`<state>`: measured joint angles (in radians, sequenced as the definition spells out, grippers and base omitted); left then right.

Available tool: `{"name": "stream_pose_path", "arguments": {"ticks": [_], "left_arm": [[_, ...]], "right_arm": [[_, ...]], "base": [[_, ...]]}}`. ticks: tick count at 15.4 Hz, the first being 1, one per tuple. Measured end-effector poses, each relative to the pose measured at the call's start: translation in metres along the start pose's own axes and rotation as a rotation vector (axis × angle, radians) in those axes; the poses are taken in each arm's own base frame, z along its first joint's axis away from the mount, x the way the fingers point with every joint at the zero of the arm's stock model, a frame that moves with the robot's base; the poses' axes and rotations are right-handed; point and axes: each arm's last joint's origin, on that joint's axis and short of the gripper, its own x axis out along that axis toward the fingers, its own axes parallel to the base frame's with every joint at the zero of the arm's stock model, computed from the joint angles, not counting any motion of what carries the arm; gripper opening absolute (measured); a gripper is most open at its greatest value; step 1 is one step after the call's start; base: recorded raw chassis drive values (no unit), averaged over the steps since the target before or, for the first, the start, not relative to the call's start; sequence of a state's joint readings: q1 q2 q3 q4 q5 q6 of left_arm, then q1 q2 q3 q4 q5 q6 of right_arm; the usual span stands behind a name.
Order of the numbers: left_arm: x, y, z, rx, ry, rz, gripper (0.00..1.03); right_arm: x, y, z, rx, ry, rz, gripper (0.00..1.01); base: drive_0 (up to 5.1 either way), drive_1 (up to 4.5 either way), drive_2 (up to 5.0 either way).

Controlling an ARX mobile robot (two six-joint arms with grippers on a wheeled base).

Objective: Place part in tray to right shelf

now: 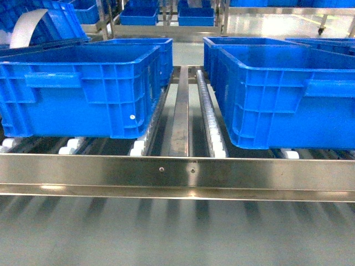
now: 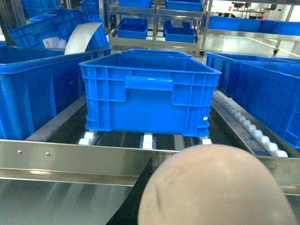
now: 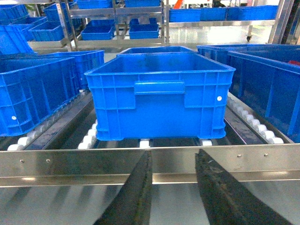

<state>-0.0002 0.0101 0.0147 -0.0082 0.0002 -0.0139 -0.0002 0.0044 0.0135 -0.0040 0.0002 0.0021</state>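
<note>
The part fills the lower right of the left wrist view as a big, blurred, pale beige rounded shape close to the lens. It sits where my left gripper's jaws are. Only one black finger shows, pressed against the part's left side, so the gripper looks shut on it. My right gripper is open with nothing between its two black fingers, in front of the shelf's steel front rail. The part is in my left gripper. Neither gripper shows in the head view.
Large blue crates stand on the roller shelf behind the steel rail, with a roller lane between them. One crate faces the right gripper. A pale curved sheet sticks out of a far left crate.
</note>
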Motion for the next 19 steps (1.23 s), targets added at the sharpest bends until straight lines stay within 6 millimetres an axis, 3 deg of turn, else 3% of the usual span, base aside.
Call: {"name": "stream_pose_path", "arguments": {"ticks": [4, 6, 19], "left_arm": [[0.0000, 0.0000, 0.0000, 0.000, 0.000, 0.000, 0.12], [0.0000, 0.0000, 0.0000, 0.000, 0.000, 0.000, 0.12], [0.0000, 0.0000, 0.0000, 0.000, 0.000, 0.000, 0.12]], "right_arm": [[0.0000, 0.0000, 0.0000, 0.000, 0.000, 0.000, 0.80], [0.0000, 0.0000, 0.0000, 0.000, 0.000, 0.000, 0.97], [0.0000, 0.0000, 0.0000, 0.000, 0.000, 0.000, 0.98]], "base": [[0.0, 0.00, 0.0], [0.0, 0.00, 0.0], [0.0, 0.00, 0.0]]}}
